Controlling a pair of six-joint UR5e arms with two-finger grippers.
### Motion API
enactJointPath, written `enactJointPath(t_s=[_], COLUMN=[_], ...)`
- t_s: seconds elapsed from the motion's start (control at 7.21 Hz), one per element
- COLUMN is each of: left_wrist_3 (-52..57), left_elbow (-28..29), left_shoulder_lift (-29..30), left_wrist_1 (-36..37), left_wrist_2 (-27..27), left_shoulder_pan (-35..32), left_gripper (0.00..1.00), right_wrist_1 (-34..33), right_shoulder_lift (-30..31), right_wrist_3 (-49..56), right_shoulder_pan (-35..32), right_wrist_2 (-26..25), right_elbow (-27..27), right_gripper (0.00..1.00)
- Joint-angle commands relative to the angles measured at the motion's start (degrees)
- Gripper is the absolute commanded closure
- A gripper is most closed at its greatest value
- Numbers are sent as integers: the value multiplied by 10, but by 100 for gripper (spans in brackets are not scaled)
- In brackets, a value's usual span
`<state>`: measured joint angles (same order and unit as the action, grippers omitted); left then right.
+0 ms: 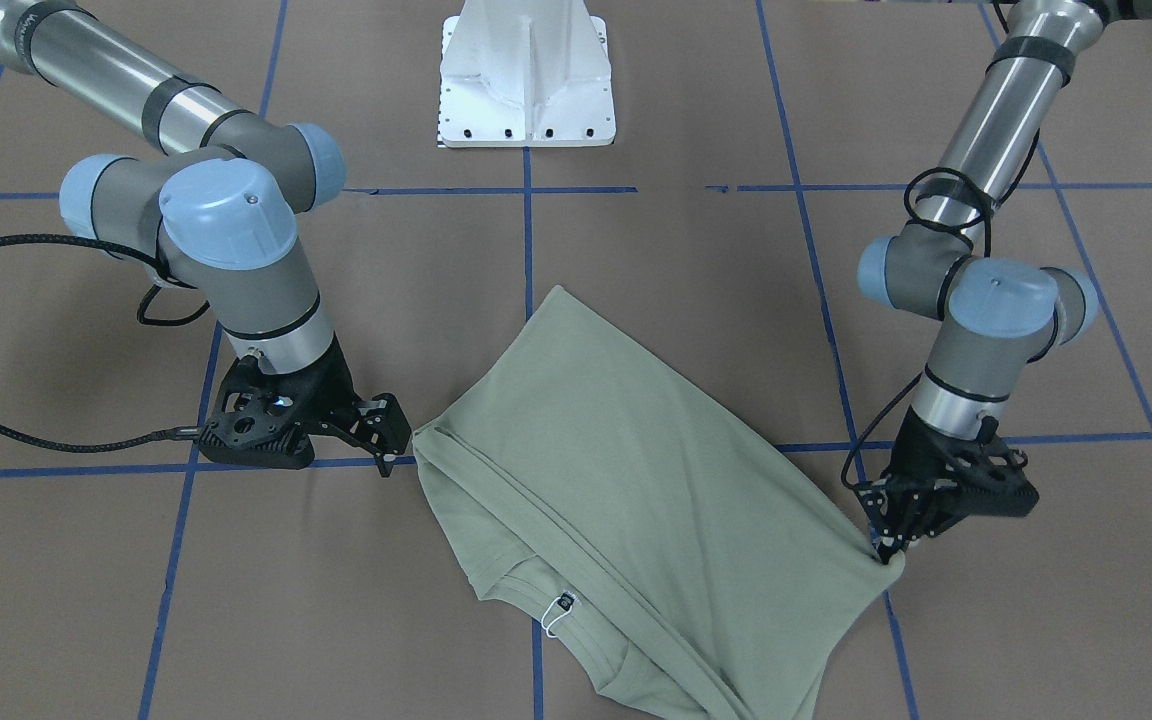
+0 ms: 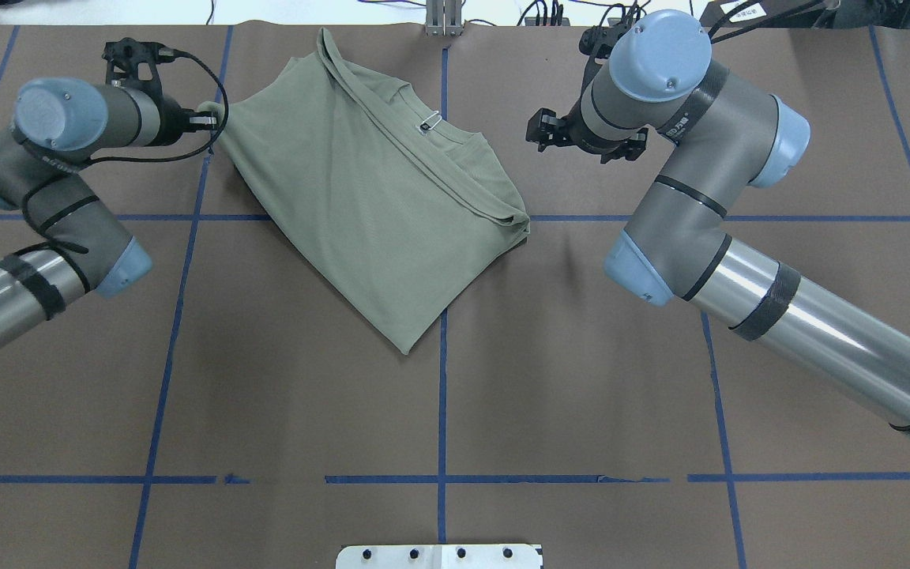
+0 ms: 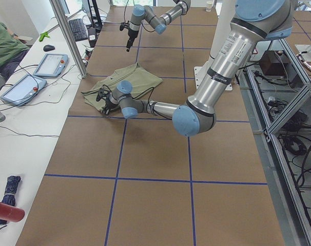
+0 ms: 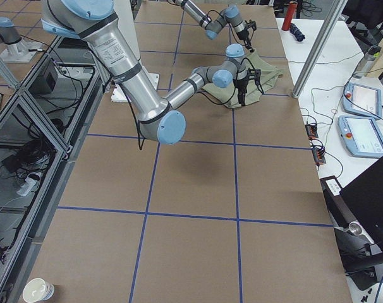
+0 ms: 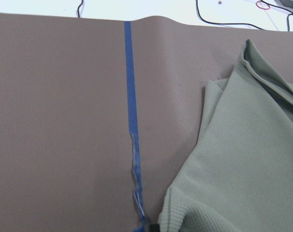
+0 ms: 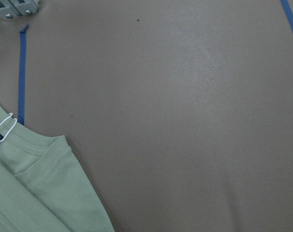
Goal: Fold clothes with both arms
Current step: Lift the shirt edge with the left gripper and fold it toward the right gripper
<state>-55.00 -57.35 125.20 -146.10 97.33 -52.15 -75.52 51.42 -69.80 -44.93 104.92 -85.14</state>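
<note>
The pale sage-green shirt (image 1: pixel 616 470) lies folded and askew on the brown table, at the far side in the overhead view (image 2: pixel 368 205). Its neck, with a black tag and white loop (image 1: pixel 564 601), faces up. My left gripper (image 1: pixel 891 545) is shut on the shirt's outer corner, low at the table, as the overhead view (image 2: pixel 210 118) also shows. The left wrist view shows that corner's cloth (image 5: pixel 243 159). My right gripper (image 1: pixel 391 440) is open and empty, just off the shirt's opposite edge; in the overhead view it (image 2: pixel 540 130) hangs apart from the cloth.
The white base pedestal (image 1: pixel 526 80) stands at the robot's side of the table. Blue tape lines (image 2: pixel 443 379) cross the brown surface. Beyond the table's far edge is a desk with tablets (image 3: pixel 50 64) and cables. A person in green (image 3: pixel 1 46) sits there.
</note>
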Motion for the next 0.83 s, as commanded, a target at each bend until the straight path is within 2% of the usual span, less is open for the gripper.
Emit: enactJointPath(t_s=[0.0, 0.14, 0.28, 0.42, 0.56, 0.69], left_wrist_3=[41, 95, 120, 120, 120, 113], left_elbow=[94, 90, 61, 16, -13, -67], left_shoulder_lift=[72, 64, 50, 28, 6, -26], left_wrist_1=[5, 1, 1, 6, -1, 1], left_wrist_2=[-3, 0, 4, 46, 118, 129], left_shoulder_pan=[-23, -37, -38, -42, -55, -56], left_gripper=[100, 75, 1, 0, 0, 0], right_wrist_1=[-1, 0, 2, 2, 2, 4], right_shoulder_lift=[-1, -7, -22, -45, -74, -103], right_wrist_3=[-12, -26, -60, -108, -152, -181], right_shoulder_pan=[13, 24, 37, 48, 57, 65], right_wrist_2=[-1, -2, -17, -34, -51, -75], right_elbow=[-12, -9, -2, 12, 48, 91], right_gripper=[0, 0, 1, 6, 14, 23])
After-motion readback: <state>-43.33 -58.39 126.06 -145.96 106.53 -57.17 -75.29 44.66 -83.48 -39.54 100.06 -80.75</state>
